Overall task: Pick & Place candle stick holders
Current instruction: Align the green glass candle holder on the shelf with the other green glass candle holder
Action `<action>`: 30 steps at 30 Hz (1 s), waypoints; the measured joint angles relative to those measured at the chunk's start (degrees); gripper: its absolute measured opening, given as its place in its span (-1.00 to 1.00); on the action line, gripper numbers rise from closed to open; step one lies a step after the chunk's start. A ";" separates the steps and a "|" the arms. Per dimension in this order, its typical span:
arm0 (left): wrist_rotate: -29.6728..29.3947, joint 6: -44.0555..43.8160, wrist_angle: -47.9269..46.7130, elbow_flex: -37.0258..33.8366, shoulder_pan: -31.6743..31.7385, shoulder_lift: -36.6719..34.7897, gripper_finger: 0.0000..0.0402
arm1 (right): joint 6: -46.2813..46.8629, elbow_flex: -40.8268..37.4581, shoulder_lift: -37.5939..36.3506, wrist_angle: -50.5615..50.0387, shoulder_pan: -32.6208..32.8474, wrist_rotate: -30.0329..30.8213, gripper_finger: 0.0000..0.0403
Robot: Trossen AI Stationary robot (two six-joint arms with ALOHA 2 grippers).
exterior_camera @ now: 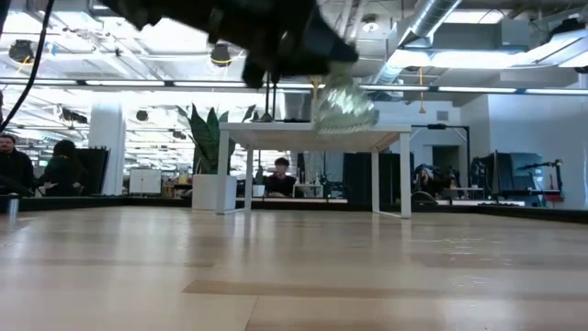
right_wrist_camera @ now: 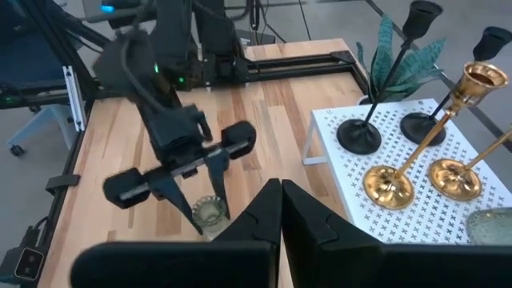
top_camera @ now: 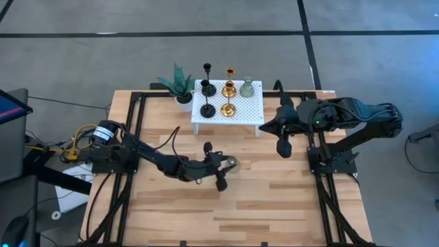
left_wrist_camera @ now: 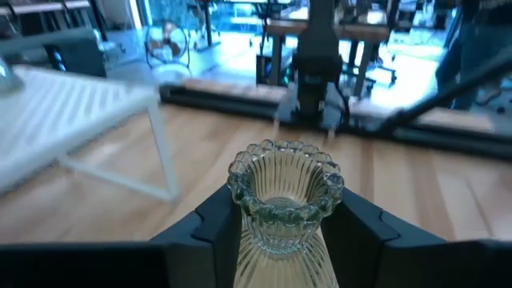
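My left gripper (top_camera: pixel 230 164) is shut on a squat grey-green glassy holder (left_wrist_camera: pixel 285 188) over the middle of the table, in front of the white perforated platform (top_camera: pixel 251 110). The low view shows this holder (exterior_camera: pixel 345 103) well above the table. On the platform stand two slim black holders (top_camera: pixel 208 110), two gold ones (top_camera: pixel 228 108) and another grey-green one (top_camera: pixel 247 87), each on its base. My right gripper (top_camera: pixel 283 151) is shut and empty, right of the platform's front corner. My left gripper pinches the holder's ribbed body (left_wrist_camera: pixel 264 244), just below its beaded rim (left_wrist_camera: pixel 285 152), between its two fingers (left_wrist_camera: pixel 210 224). The holder is upright between the fingers, rim pointing up. It is lifted clear of the table.
A small green potted plant (top_camera: pixel 180 87) stands at the platform's left end. Black frame rails (top_camera: pixel 137 123) run along the table's left and right sides. Bare wood (top_camera: pixel 260 206) lies toward the near edge. People sit in the room beyond (exterior_camera: pixel 278 176).
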 joint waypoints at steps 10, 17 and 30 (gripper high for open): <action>-0.32 2.77 -7.85 12.19 3.18 0.01 -0.29 | 0.01 -0.02 -3.20 -2.62 0.55 0.46 -1.00; 0.08 5.84 -14.35 18.27 6.82 0.00 -0.28 | -0.63 -0.02 -7.23 -6.06 1.11 1.00 -1.00; 5.61 5.78 -14.35 18.69 17.07 0.01 -0.29 | -0.04 -6.56 -8.37 -9.44 1.09 1.65 -1.00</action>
